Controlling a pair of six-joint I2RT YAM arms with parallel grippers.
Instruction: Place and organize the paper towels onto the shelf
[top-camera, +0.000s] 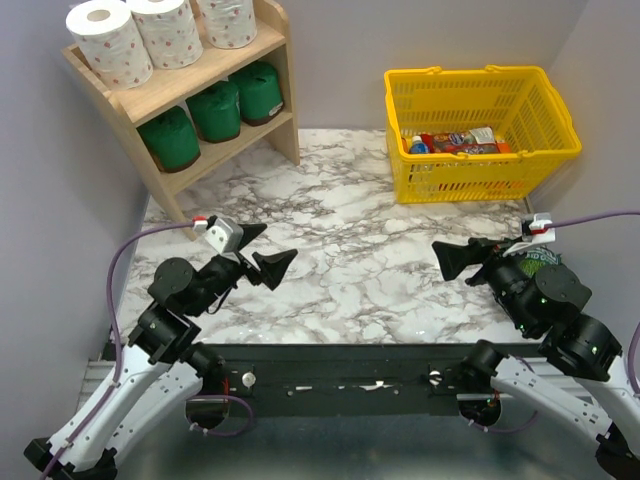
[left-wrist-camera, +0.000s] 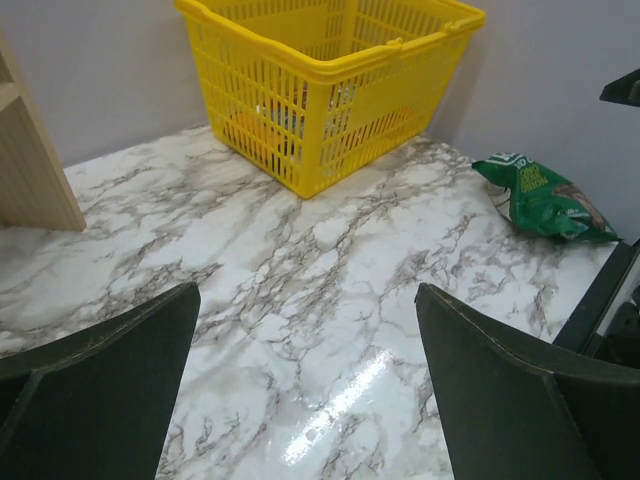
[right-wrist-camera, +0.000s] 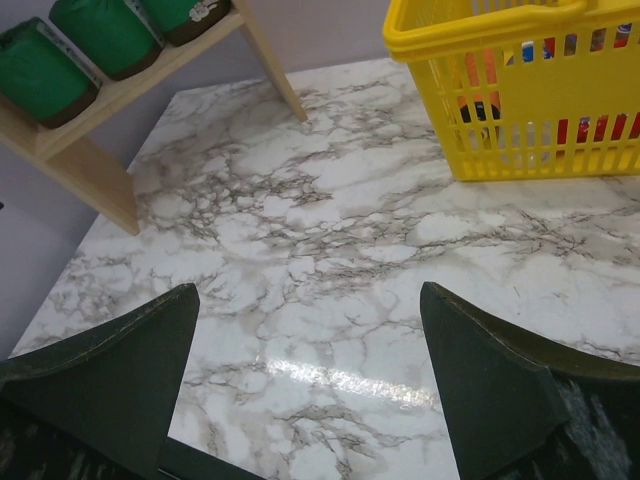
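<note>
The wooden shelf (top-camera: 262, 50) stands at the far left. Three white spotted paper towel rolls (top-camera: 165, 30) stand on its top tier. Three dark green rolls (top-camera: 215, 110) sit on its lower tier; they also show in the right wrist view (right-wrist-camera: 100, 30). My left gripper (top-camera: 268, 252) is open and empty, high over the marble near the front left; its fingers (left-wrist-camera: 100, 390) frame bare marble. My right gripper (top-camera: 458, 258) is open and empty near the front right, its fingers (right-wrist-camera: 500, 390) wide apart over bare marble.
A yellow mesh basket (top-camera: 480, 85) with colourful snack packets stands at the far right. A flat green packet (left-wrist-camera: 545, 197) lies at the right edge by the right arm (top-camera: 540, 262). Grey walls close the table on three sides.
</note>
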